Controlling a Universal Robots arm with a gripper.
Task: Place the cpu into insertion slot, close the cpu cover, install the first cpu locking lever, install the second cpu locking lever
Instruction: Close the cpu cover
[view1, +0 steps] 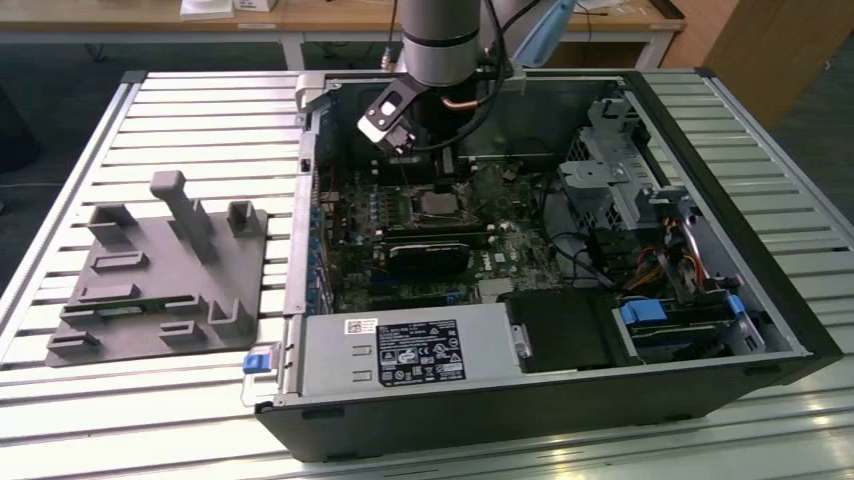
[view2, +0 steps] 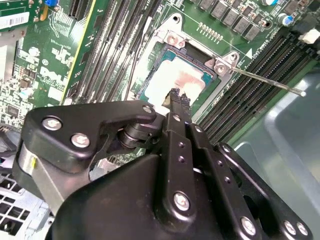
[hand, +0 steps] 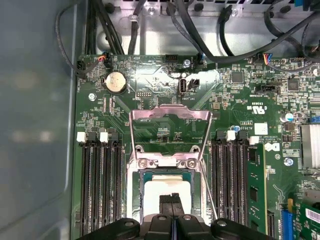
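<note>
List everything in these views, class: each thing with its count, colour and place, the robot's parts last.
table: one, silver, under everything
case: one, black, open, on the table
fixture: one, grey, on the table at the exterior view's left of the case
motherboard: one, green, inside the case
slot: one, silver-rimmed, in the motherboard
cpu: one, silvery, in the slot
cover: one, silver, swung open beside the slot
arm: one, grey, reaching into the case
gripper: one, black, jaws shut, over the cpu
</note>
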